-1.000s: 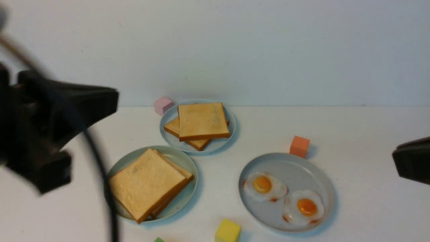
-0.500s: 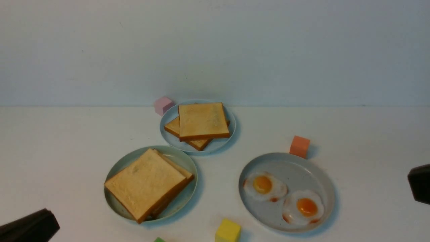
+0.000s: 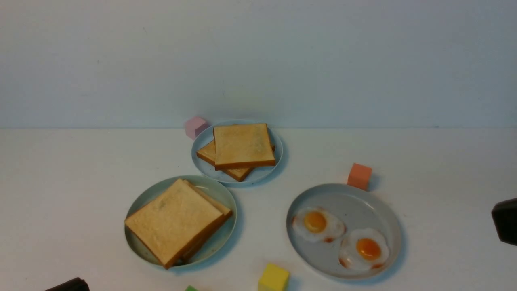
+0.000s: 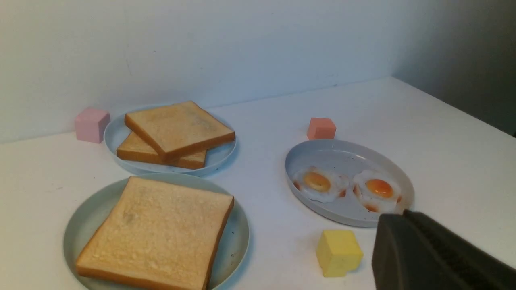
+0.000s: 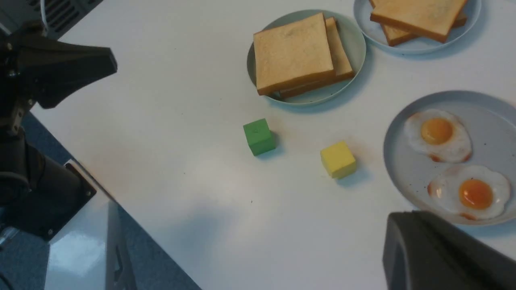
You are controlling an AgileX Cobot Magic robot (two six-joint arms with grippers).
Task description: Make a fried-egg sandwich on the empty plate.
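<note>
The stacked golden toast sandwich (image 3: 177,221) sits on the pale mint-green round plate (image 3: 226,194), near-left; probably light, stiff, best gripped by its crust edges. Left gripper (image 5: 60,64) and right gripper (image 3: 505,220): jaws together, empty.

Soft, even light fills all three views, with a faint bluish cast. Plates and cubes throw short, diffuse shadows toward the lower right in the front view. The white tabletop (image 3: 436,161) shows mild glare; near dark shapes at frame edges look blurred.
</note>
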